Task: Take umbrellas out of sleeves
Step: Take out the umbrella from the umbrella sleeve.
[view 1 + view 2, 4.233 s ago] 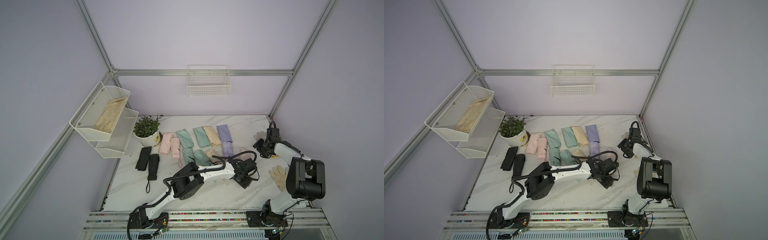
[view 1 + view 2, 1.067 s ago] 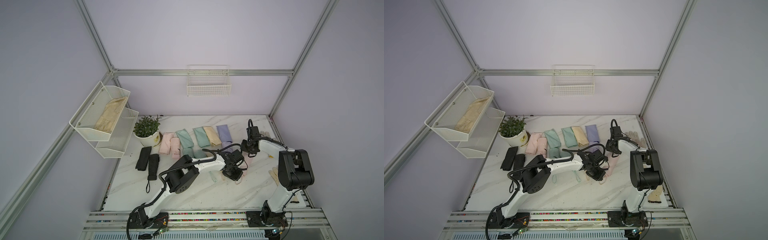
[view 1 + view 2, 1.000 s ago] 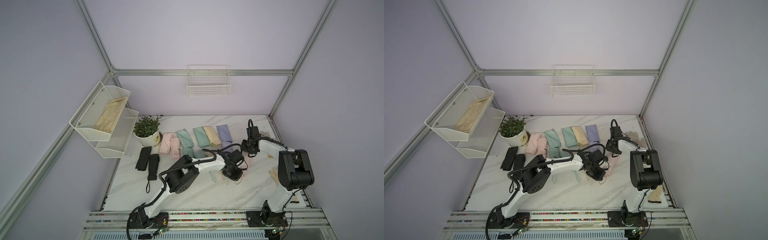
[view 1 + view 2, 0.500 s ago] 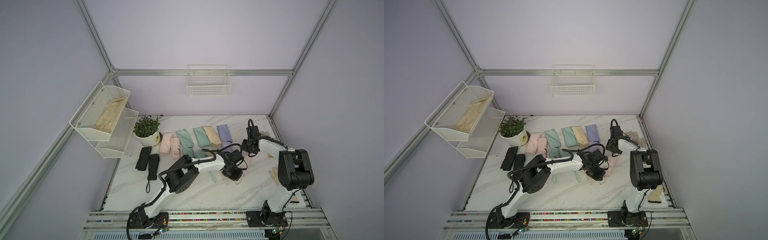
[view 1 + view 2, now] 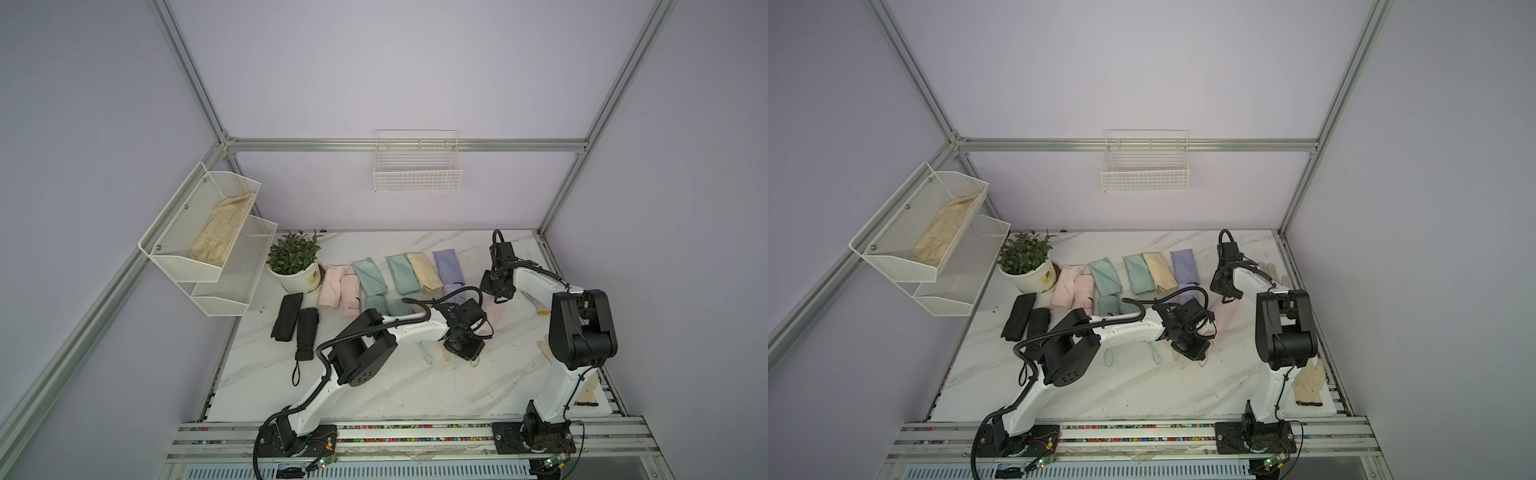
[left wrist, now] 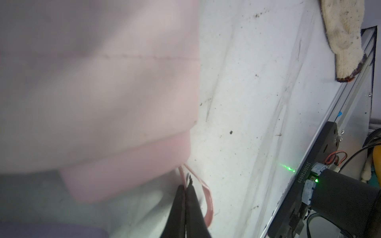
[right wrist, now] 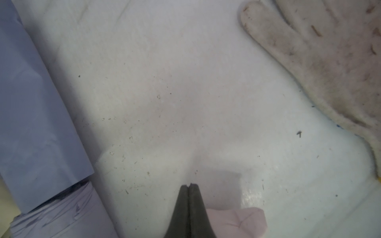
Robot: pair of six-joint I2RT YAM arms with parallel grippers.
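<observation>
Clenched the right fingers [image 7: 181, 206] just now at the pale pink smooth fabric sleeve [image 7: 235, 222]'s closed end, without showing a sure grip. Kept the left fingers [image 6: 178, 206] clamped on the pink strap loop [image 6: 207, 197] of the pink folded umbrella [image 6: 123, 171], still sleeved on the white marble counter [image 7: 165, 82]: set for pulling apart. Had parked that right arm by the counter's edge seconds earlier.

Flat pastel fabric sleeves [image 5: 424, 272] lie in a row mid-frame in both top views. A black pleated folded umbrella [image 5: 306, 332] lies left of them, and a pale pink sleeved umbrella [image 5: 1225, 318] lies right of centre.
</observation>
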